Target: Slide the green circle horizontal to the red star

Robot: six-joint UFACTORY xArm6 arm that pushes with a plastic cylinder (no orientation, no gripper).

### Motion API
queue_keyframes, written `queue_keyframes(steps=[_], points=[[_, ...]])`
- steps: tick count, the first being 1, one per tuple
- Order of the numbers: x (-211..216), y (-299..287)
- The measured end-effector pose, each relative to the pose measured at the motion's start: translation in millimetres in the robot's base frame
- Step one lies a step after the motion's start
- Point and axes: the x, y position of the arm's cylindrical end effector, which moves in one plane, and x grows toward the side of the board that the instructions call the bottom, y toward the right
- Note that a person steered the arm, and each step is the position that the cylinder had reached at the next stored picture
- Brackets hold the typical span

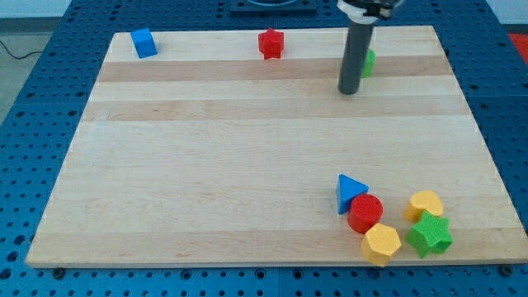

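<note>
Rod tip: resting on the counter near the view's top right; the rod carries no fingers, so none open or closed. Green block, probably the circle: mostly hidden behind the rod, right of the red star. Blue cube: top left.

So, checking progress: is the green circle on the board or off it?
On: the green circle sits on the board near the top edge, mostly hidden behind my tip.

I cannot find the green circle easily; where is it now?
The green circle sits near the board's top edge, right of centre, mostly hidden behind the rod; my tip is just lower-left of it, and the red star lies further left.
</note>
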Motion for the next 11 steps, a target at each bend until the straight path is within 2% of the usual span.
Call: queue_keyframes(steps=[1,2,3,4,5,7,9,10,11], points=[[-41.3,7.6],[-64.6,28.4],[-65.1,25.6],[-39.6,3.9],[-24.0,10.3],[-26.6,51.5],[-82.4,65.8],[-66.1,59.2],[-17.1,52.4]])
